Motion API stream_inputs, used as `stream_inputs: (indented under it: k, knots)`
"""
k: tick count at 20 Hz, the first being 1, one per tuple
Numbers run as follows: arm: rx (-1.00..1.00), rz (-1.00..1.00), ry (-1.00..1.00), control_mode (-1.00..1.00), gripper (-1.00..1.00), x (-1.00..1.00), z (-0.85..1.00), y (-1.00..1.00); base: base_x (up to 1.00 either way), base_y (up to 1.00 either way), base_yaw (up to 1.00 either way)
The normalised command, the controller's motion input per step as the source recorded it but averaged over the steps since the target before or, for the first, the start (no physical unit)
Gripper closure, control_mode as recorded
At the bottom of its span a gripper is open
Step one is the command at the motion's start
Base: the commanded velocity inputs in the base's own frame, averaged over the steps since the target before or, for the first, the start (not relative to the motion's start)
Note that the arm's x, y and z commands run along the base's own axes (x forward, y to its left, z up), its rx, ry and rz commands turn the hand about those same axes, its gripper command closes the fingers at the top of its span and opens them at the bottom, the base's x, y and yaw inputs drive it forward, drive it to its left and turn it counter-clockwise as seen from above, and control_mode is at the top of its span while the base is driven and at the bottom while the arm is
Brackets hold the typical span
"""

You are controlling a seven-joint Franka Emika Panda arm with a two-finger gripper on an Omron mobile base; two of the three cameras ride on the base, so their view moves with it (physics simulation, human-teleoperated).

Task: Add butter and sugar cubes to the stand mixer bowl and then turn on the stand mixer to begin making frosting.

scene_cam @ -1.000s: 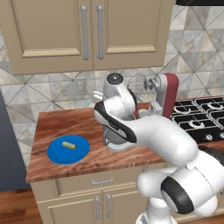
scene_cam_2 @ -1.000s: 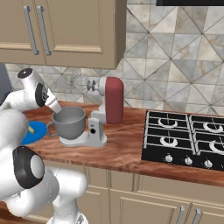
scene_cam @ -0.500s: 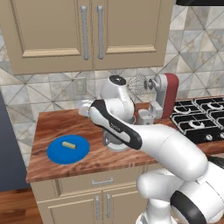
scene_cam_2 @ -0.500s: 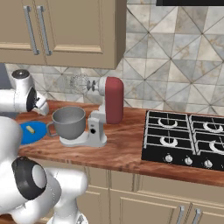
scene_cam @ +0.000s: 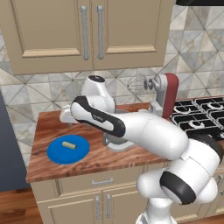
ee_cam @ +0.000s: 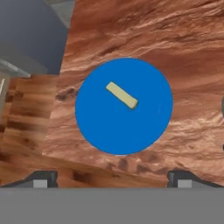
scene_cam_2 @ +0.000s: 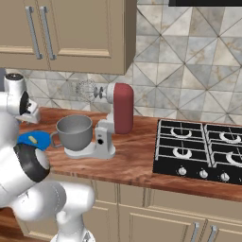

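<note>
Wood counter (ee_cam: 175, 52), blue plate (ee_cam: 131, 131) bearing butter (ee_cam: 122, 95); claw (ee_cam: 111, 179) seemingly spread.

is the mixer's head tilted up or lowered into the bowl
Tilted up. In the right base view the stand mixer's red head holds the whisk out sideways, well above the stand mixer bowl rather than inside it.

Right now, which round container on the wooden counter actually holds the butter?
The flat round blue plate: the pale yellow butter stick lies on it. The deep grey metal mixer bowl looks empty.
</note>
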Motion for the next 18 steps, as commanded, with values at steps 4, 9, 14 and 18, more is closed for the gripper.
stream_inputs:
  k: [4,9,14,18]
  knots:
    - [-0.26,0.02,-0.01,-1.0,-1.0,0.1,-0.34,0.47,0.0,0.0,0.0]
    - [-0.23,0.0,0.0,-1.0,-1.0,0.27,-0.53,0.25,0.0,0.0,0.0]
    - [-0.09,0.04,0.0,-1.0,-1.0,0.31,-0.48,0.05,0.0,0.0,0.0]
    - [-0.01,0.07,0.05,-1.0,-1.0,0.31,-0.4,0.0,0.0,0.0,0.0]
